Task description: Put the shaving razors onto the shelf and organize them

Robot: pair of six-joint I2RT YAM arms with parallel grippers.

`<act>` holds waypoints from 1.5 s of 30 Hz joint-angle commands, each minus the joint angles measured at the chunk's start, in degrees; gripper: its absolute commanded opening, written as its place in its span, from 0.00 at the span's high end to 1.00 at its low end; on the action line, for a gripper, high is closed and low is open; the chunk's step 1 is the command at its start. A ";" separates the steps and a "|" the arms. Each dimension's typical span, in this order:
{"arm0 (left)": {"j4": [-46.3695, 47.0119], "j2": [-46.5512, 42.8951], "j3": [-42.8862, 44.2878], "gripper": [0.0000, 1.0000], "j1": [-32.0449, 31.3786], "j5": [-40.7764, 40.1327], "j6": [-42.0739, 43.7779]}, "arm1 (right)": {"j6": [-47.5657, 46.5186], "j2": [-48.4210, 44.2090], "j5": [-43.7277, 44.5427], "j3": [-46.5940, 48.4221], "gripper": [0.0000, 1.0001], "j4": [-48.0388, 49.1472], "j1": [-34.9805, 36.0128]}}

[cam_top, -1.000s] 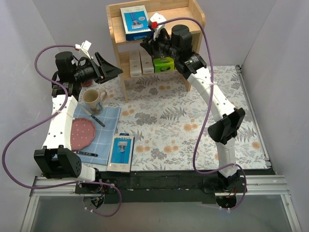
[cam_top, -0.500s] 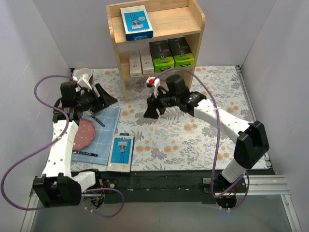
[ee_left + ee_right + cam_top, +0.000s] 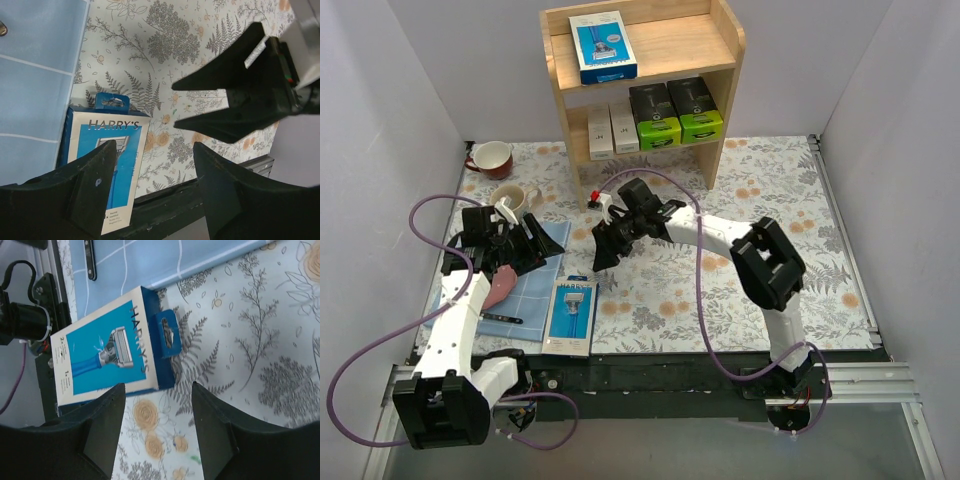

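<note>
The wooden shelf (image 3: 723, 40) stands at the back. A blue razor pack (image 3: 602, 46) lies on its top. Two white boxes (image 3: 612, 128) and two black boxes with green ends (image 3: 675, 112) stand on its lower tier. A second blue razor pack (image 3: 570, 315) lies flat on the table near the front edge; it also shows in the left wrist view (image 3: 125, 137) and the right wrist view (image 3: 110, 352). My right gripper (image 3: 603, 252) (image 3: 158, 386) is open and empty, just above and right of this pack. My left gripper (image 3: 535, 245) (image 3: 155, 145) is open and empty, over the cloth's right edge.
A blue checked cloth (image 3: 535, 270) at the left carries a pink plate (image 3: 500, 288) and a dark-handled utensil (image 3: 500, 318). A floral mug (image 3: 515, 200) and a red cup (image 3: 492, 157) stand behind it. The black front rail (image 3: 650, 365) runs close to the pack.
My right gripper left the second black-and-green box on the lower tier, drew back and came down left toward the table pack. My left arm swung nearer and lower over the cloth.
</note>
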 commanded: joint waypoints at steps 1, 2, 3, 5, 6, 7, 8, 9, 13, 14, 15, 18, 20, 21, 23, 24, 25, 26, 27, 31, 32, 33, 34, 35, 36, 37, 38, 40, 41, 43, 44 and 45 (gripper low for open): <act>0.25 -2.80 -0.56 0.37 1.21 -0.15 1.11 | 3.52 7.14 -7.98 6.72 0.37 3.70 -0.09; 0.07 -3.06 -0.30 0.37 1.30 -0.06 1.20 | 4.22 8.21 -10.25 6.99 0.37 4.84 -0.09; -0.10 -3.06 -0.12 0.37 1.48 -0.15 1.46 | 5.36 9.96 -11.32 7.17 0.37 5.20 -0.09; -0.10 -2.89 0.23 0.37 1.66 -0.15 1.55 | 6.59 11.21 -12.91 7.17 0.37 6.07 -0.09; 0.16 -2.80 0.40 0.37 1.74 0.02 1.55 | 7.12 11.73 -13.00 7.08 0.36 6.86 -0.09; 0.33 -2.62 0.49 0.37 2.01 0.11 1.47 | 7.91 12.96 -12.91 7.51 0.35 6.87 -0.09; 0.51 -2.28 0.49 0.37 2.18 0.29 1.12 | 8.18 13.58 -13.35 7.87 0.35 7.13 -0.09; 0.86 -2.18 0.49 0.37 2.44 0.55 0.94 | 8.27 14.19 -13.35 8.31 0.35 7.22 -0.09; 1.13 -1.22 0.50 0.37 3.32 0.73 0.59 | 9.67 17.80 -13.44 10.94 0.35 7.22 -0.09; 1.04 -1.13 0.41 0.37 3.50 0.73 0.59 | 10.11 18.33 -13.70 11.56 0.34 7.31 -0.09; 1.04 -0.95 0.41 0.37 3.76 0.82 0.67 | 10.55 19.11 -14.05 11.65 0.35 7.48 -0.09; 0.78 -0.60 0.23 0.37 4.03 0.73 0.94 | 12.48 19.91 -15.55 11.12 0.35 8.88 -0.35; 0.78 -0.34 -0.21 0.37 4.29 0.73 0.85 | 13.63 20.26 -16.52 10.60 0.36 9.85 -0.53; 0.95 -0.16 -0.21 0.37 4.29 0.82 0.85 | 13.89 20.70 -16.69 10.25 0.37 9.86 -0.53; 1.04 0.45 -0.30 0.37 4.56 0.90 0.85 | 14.33 21.23 -16.87 9.98 0.38 10.12 -0.62; 1.21 0.80 -0.30 0.37 4.73 0.82 0.85 | 14.77 21.75 -16.87 9.98 0.39 10.12 -0.62; 1.30 0.98 -0.12 0.37 4.82 0.82 0.76 | 14.69 22.11 -16.70 10.24 0.41 10.12 -0.53; 1.39 1.42 0.14 0.37 4.91 0.82 0.76 | 14.86 22.37 -16.61 10.59 0.41 10.12 -0.53; 1.57 1.59 0.14 0.37 5.08 0.82 0.76 | 15.04 23.07 -16.61 10.94 0.44 10.12 -0.53; 1.57 2.12 0.14 0.37 5.26 0.82 0.85 | 16.09 24.74 -16.87 12.88 0.48 10.65 -0.44; 1.65 2.12 0.14 0.37 5.43 0.82 0.94 | 16.01 24.92 -17.04 12.97 0.50 10.65 -0.44; 1.57 2.12 -0.03 0.37 5.52 0.82 1.11 | 16.09 25.36 -17.13 13.05 0.52 11.00 -0.44; 1.57 2.12 -0.03 0.37 5.52 0.82 1.11 | 16.27 25.54 -17.22 12.97 0.53 11.09 -0.44; 1.39 2.12 -0.03 0.37 5.70 0.82 1.38 | 16.36 25.63 -17.48 13.05 0.54 11.26 -0.53; 1.39 2.04 -0.21 0.37 5.70 0.73 1.55 | 16.62 25.89 -17.57 13.06 0.55 11.44 -0.44; 1.30 2.04 -0.30 0.37 5.70 0.64 1.64 | 16.80 26.06 -17.92 13.40 0.56 11.44 -0.44; 1.22 2.04 -0.38 0.37 5.79 0.64 1.90 | 16.80 26.15 -17.92 13.67 0.57 11.53 -0.44; 1.22 2.04 -0.65 0.37 5.96 0.55 1.99 | 16.80 26.77 -17.66 14.28 0.60 11.53 -0.36; 1.22 1.95 -0.65 0.37 5.96 0.55 2.08 | 16.80 26.94 -17.75 14.81 0.61 11.44 -0.36; 1.30 1.86 -0.82 0.37 6.05 0.73 2.17 | 16.62 27.21 -17.92 15.25 0.63 11.53 -0.36; 1.30 1.95 -1.00 0.36 6.14 0.73 2.17 | 16.71 27.38 -17.84 15.34 0.64 11.44 -0.36; 1.30 1.77 -1.09 0.36 6.23 0.73 2.26 | 16.62 27.38 -17.92 15.43 0.64 11.53 -0.36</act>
